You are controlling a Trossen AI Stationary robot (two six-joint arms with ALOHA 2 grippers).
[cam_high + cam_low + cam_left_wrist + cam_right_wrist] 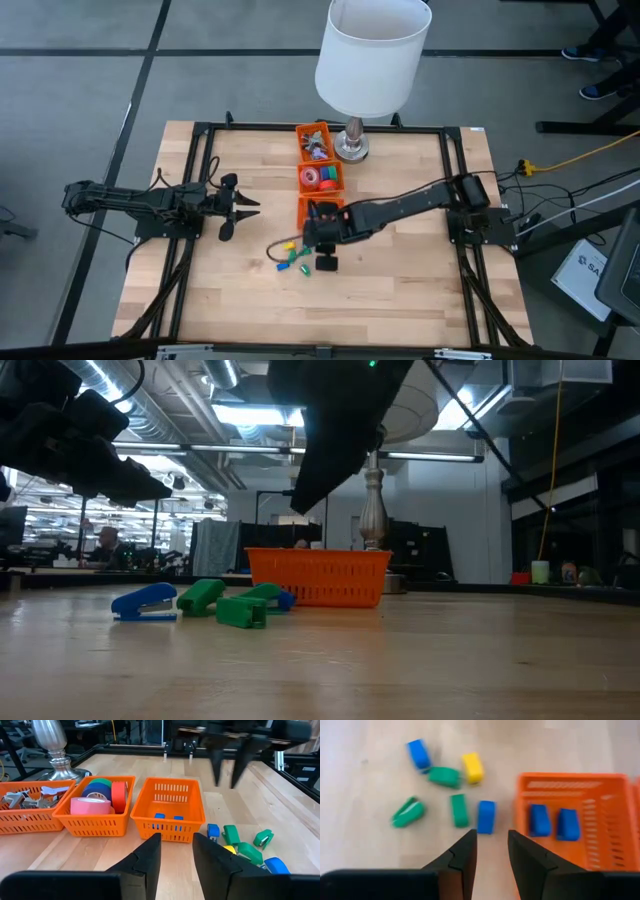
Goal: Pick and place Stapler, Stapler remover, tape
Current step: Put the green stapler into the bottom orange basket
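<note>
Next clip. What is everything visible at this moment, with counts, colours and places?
table: one, light wood, under everything
lamp: one, white shade, silver base, at the far edge beside the baskets
baskets: three, orange, in a row
staple removers: several, metallic, in the basket nearest the lamp
tape rolls: at least four, pink, blue, green, red-orange, in the middle basket
basket staplers: two, blue, in the third basket
loose staplers: six (two blue, three green, one yellow), on the table beside that basket
left hand: dark, over the table's left part, away from the items
right hand: dark, above the third basket and loose staplers
</note>
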